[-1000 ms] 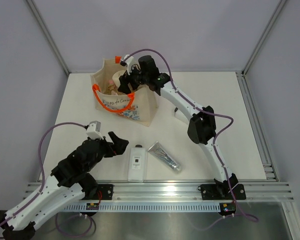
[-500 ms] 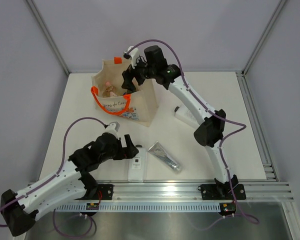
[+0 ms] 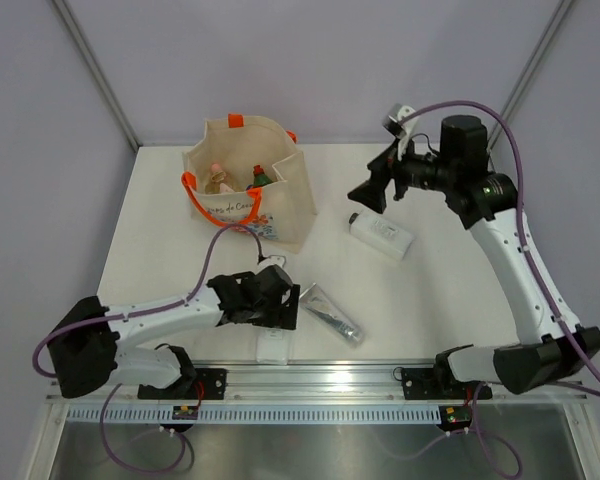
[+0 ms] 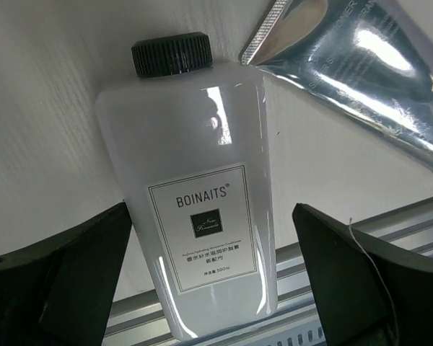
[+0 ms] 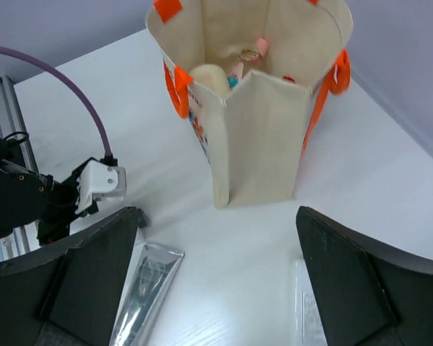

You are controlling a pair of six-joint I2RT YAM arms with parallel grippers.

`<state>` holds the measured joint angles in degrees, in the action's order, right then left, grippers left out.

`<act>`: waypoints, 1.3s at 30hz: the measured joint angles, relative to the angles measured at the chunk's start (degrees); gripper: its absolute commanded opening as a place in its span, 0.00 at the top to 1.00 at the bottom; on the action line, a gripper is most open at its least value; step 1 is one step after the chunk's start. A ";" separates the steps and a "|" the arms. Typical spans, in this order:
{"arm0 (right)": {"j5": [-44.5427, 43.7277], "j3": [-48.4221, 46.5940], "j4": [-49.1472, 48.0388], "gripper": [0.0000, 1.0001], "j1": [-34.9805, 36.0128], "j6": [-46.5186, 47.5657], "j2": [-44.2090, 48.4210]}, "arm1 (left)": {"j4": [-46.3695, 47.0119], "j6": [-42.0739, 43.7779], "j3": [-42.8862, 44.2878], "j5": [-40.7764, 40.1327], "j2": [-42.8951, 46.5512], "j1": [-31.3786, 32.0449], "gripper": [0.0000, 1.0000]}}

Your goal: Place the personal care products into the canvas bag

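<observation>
Three products lie out on the table, by our count: one white bottle at the near edge with its base by the metal rail, a second white bottle over to the right, and one silver tube whose crimped end sits just beside the first bottle's black cap. One canvas bag stands at the far left, well apart from them. In its mouth we can make out three tops — a pink cap, a red cap and a beige bottle — and anything deeper is hidden.

We judge the step in hand to be picking up the near bottle. The left gripper hangs over it with fingers spread wide, one on each side of the label. To do this well, we would come straight down, close across the body at the label rather than near the cap so the bottle does not tip, and keep clear of the tube. The plastic looks smooth, so a firm hold seems wise.

The right gripper is likewise spread wide, holds nothing, and hovers above the table near the second bottle.
</observation>
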<state>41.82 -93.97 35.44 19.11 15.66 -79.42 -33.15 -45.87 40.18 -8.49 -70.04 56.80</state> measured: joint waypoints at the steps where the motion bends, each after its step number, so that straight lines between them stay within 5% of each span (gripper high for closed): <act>1: 0.66 4.35 -0.13 0.01 -1.97 0.04 2.62 | -0.22 -0.52 0.44 -0.68 -1.73 0.66 0.01; 8: 3.30 29.22 -0.52 0.01 -5.75 0.42 16.09 | -4.26 -4.04 7.15 -8.02 -16.35 4.44 0.02; 11: 4.46 33.97 -1.42 0.00 -6.69 -0.20 20.39 | -4.13 -5.27 8.94 -10.45 -19.28 5.73 0.10; 14: 5.33 35.06 -1.95 0.00 -8.72 -0.22 23.08 | -2.86 -6.40 9.79 -12.87 -20.50 6.88 0.37; 15: 5.81 35.17 -2.40 0.01 -9.49 -0.24 23.45 | -2.49 -6.69 9.81 -13.25 -20.55 7.21 0.55; 19: 7.89 37.11 -4.59 0.01 -12.85 -0.31 23.74 | -0.66 -6.95 8.24 -13.62 -18.99 7.67 0.90; 21: 8.90 38.27 -4.74 0.01 -14.43 -0.42 23.61 | 0.24 -6.84 6.32 -13.60 -16.35 7.67 0.97; 31: 11.67 40.11 -5.64 0.00 -18.43 -0.33 24.87 | 3.08 2.45 3.56 -11.08 10.19 5.70 1.00; 39: 11.17 40.44 -5.64 0.00 -19.87 0.09 26.56 | 7.76 9.92 14.53 -2.40 14.51 -13.40 1.00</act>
<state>52.99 -53.54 29.80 -0.75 15.75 -52.86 -25.39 -35.94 54.72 -10.90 -55.53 43.40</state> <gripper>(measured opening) 0.993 0.758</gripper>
